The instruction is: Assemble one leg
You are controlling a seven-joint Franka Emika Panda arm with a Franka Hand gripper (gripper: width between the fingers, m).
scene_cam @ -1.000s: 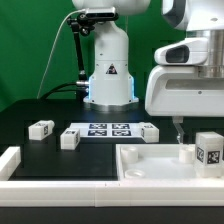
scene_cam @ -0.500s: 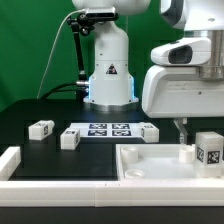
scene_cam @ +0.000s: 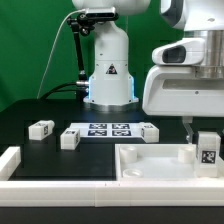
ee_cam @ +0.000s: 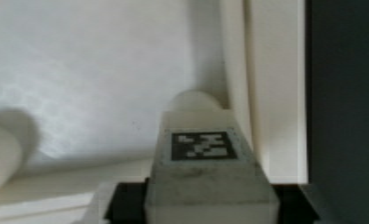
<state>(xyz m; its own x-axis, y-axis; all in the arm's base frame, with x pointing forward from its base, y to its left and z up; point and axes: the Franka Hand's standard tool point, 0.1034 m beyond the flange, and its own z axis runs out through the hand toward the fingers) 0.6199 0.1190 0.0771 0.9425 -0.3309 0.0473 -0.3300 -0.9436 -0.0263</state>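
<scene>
Right now the gripper (scene_cam: pixel 193 128) is hanging low over the tray-like white piece (scene_cam: pixel 150 165) at the exterior view's right, and in that view the fingertips are slipping out of sight behind a tagged block (scene_cam: pixel 208 150) standing in front of them. The wrist view is telling more: a leg (ee_cam: pixel 202 135) is sitting square between the two dark fingers (ee_cam: pixel 131 200), tag facing the camera, and the jaws are looking clamped onto its sides. So the hand is grasping the leg, as far as that view shows.

Under the leg, the white floor of the tray piece and one of its raised edges are filling the wrist view, with a rounded white post showing at the side. Whether the leg's far end is touching the tray or hanging just above it, I cannot tell.

Moving outward, three more small blocks are lying on the black table: one (scene_cam: pixel 41 128) off toward the exterior view's left, one (scene_cam: pixel 69 139) and another (scene_cam: pixel 149 132) at either end of the marker board (scene_cam: pixel 108 129).

By my reading, the jaws have only just closed on the leg, and it has not been carried yet.
</scene>
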